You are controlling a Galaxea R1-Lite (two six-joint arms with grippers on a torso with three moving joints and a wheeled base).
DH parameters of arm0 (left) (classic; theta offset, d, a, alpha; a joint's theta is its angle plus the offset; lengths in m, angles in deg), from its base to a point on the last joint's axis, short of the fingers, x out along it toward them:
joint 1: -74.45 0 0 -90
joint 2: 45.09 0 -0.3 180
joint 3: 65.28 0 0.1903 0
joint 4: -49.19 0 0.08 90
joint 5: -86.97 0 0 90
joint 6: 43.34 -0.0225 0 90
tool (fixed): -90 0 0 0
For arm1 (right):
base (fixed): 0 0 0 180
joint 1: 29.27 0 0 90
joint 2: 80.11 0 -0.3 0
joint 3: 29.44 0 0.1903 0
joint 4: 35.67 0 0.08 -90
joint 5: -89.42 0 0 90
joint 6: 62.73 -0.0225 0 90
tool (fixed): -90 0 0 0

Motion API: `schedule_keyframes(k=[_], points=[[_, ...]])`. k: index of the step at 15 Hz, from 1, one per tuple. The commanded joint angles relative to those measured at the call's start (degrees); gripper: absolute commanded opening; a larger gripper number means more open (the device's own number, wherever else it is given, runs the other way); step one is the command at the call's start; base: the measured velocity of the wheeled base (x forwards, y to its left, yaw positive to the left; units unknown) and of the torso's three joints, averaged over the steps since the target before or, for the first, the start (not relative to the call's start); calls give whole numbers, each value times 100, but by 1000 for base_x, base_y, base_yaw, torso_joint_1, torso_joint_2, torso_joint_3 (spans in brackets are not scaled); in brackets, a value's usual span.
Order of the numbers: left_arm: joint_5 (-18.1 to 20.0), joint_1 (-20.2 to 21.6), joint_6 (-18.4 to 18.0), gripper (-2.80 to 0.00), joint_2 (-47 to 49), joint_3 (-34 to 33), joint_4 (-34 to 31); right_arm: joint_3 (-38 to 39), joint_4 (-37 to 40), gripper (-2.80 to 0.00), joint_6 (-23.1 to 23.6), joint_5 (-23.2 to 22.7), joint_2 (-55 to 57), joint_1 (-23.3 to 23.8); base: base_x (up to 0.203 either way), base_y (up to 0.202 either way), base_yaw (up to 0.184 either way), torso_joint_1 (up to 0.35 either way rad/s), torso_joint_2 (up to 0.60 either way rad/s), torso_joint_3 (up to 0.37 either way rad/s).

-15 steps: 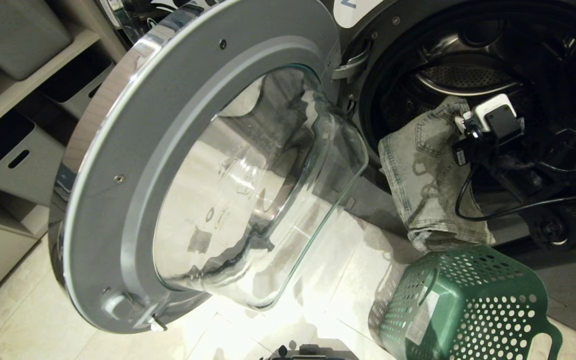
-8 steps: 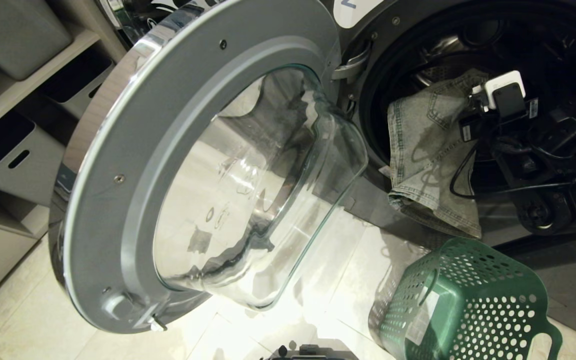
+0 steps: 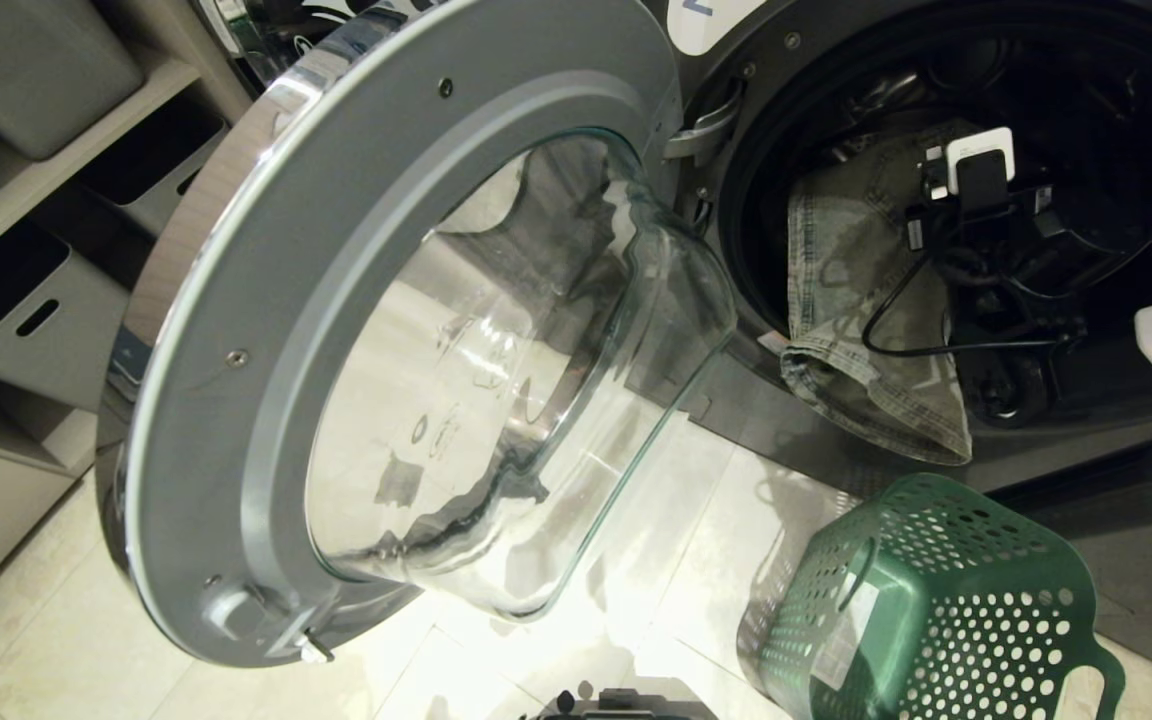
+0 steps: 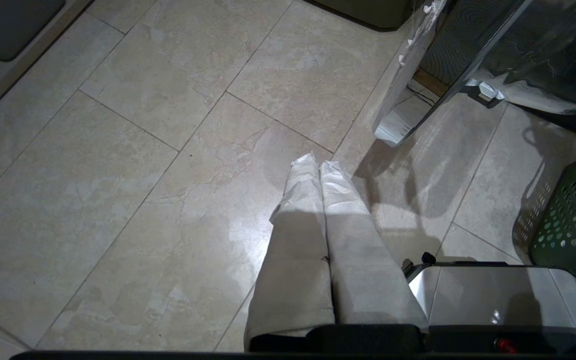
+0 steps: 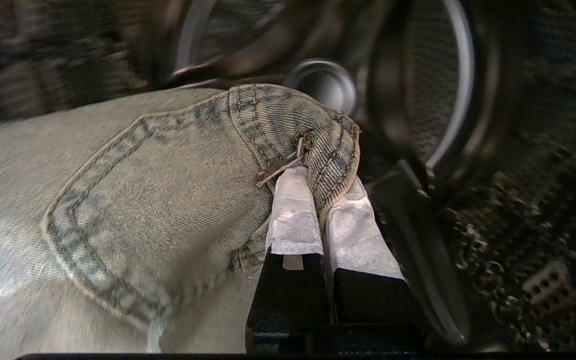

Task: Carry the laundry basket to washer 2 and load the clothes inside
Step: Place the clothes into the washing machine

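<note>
Right arm reaches in from 3 o'clock toward upper right; right gripper (image 5: 320, 192) pinched tight on fabric. Left gripper (image 4: 318, 172) parked, fingers pressed together, pointing down.

Harsh light glares off the pale floor tiles (image 3: 556, 640) beneath the open glass door (image 3: 496, 380), which throws warped reflections. The drum (image 3: 1086, 120) of washer 2 sits in deep shadow. In the right wrist view the drum wall (image 5: 468, 125) smears with motion blur; the denim clothes (image 5: 143, 200) stay sharp.
</note>
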Motion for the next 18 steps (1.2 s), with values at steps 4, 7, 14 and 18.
schedule_keyframes(k=[4, 7, 14, 18], points=[[0, 0, 2, -280, 9, -9, 1, -1489, -32, -280, 39, 597, 670, -5, 0, 0, 0, 0, 0, 0], [0, 0, 2, -280, 9, -9, 1, -2219, -23, -280, 65, 880, 869, 4, 0, 0, 0, 0, 0, 0], [-1, 0, 2, -280, 9, -9, 1, -2546, -54, -280, 86, 876, 870, 5, 0, 0, 0, 0, 0, 0], [0, 0, 2, -280, 9, -9, 1, -2537, -56, -280, 35, 882, 936, -61, 0, 0, 0, 0, 0, 0]])
